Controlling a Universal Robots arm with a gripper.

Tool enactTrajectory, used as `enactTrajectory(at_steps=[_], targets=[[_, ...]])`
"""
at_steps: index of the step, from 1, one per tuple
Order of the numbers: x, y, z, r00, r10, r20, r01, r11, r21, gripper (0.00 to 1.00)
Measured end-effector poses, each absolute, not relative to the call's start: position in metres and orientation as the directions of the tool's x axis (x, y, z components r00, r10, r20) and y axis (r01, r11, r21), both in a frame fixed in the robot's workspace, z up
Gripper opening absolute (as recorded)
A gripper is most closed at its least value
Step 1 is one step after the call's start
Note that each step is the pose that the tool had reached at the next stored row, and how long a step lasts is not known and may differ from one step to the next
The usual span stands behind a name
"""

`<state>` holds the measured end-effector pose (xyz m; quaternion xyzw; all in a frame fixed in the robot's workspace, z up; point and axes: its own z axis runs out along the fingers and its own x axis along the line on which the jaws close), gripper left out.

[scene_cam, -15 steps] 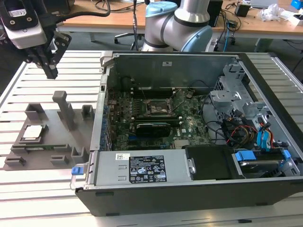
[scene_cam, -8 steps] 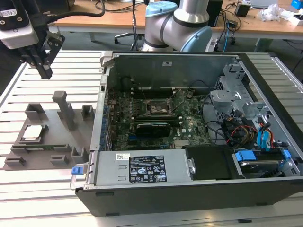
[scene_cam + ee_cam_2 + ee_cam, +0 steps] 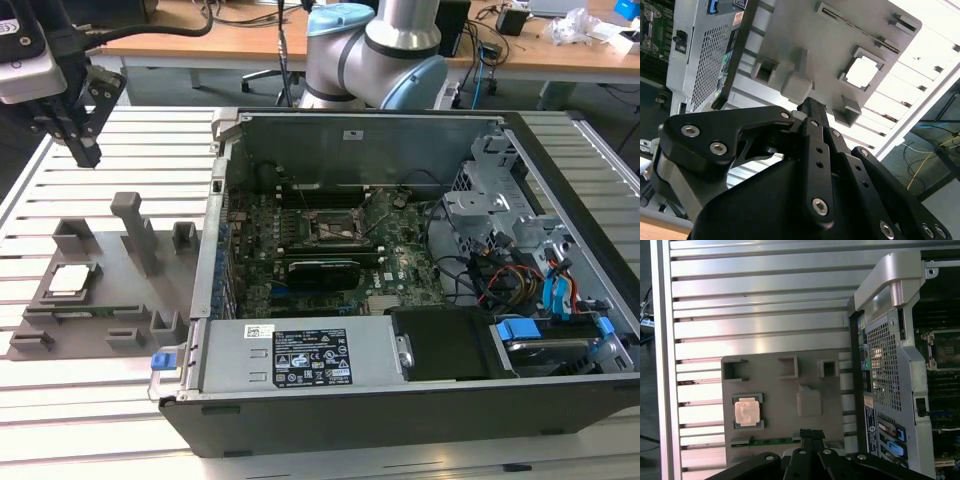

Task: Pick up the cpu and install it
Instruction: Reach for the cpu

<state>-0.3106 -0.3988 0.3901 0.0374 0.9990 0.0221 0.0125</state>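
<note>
Silver cpu (image 3: 70, 278) in grey holder tray (image 3: 120, 292), hand (image 3: 88, 152) hovering well above it, apparently closed, holding nothing.

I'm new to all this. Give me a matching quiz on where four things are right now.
Things: 1 cpu; 2 gripper; 3 socket; 4 power supply.
Places: A on the green board inside the case; B in the air over the slatted table; C in a recess of the grey holder plate; D along the case's near edge, white label on top.
Pairs: 1-C, 2-B, 3-A, 4-D.
</note>
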Motion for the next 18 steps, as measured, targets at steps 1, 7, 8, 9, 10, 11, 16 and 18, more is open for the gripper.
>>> enactTrajectory(at_steps=[1, 7, 8, 9, 10, 11, 16, 18], targets=[[-0.312, -0.399, 0.390, -0.997, 0.075, -0.023, 0.074, 0.996, 0.045, 0.11], [-0.319, -0.399, 0.390, -0.997, 0.075, -0.023, 0.074, 0.996, 0.045, 0.11], [-0.319, -0.399, 0.390, -0.997, 0.075, -0.023, 0.074, 0.996, 0.045, 0.11], [-0.319, -0.399, 0.390, -0.997, 0.075, -0.023, 0.074, 0.996, 0.045, 0.11], [-0.320, -0.399, 0.390, -0.997, 0.075, -0.023, 0.074, 0.996, 0.045, 0.11], [-0.320, -0.399, 0.390, -0.997, 0.075, -0.023, 0.074, 0.996, 0.045, 0.11], [-0.322, -0.399, 0.389, -0.997, 0.075, -0.023, 0.074, 0.996, 0.045, 0.11], [-0.325, -0.399, 0.389, -0.997, 0.075, -0.023, 0.074, 0.996, 0.045, 0.11]])
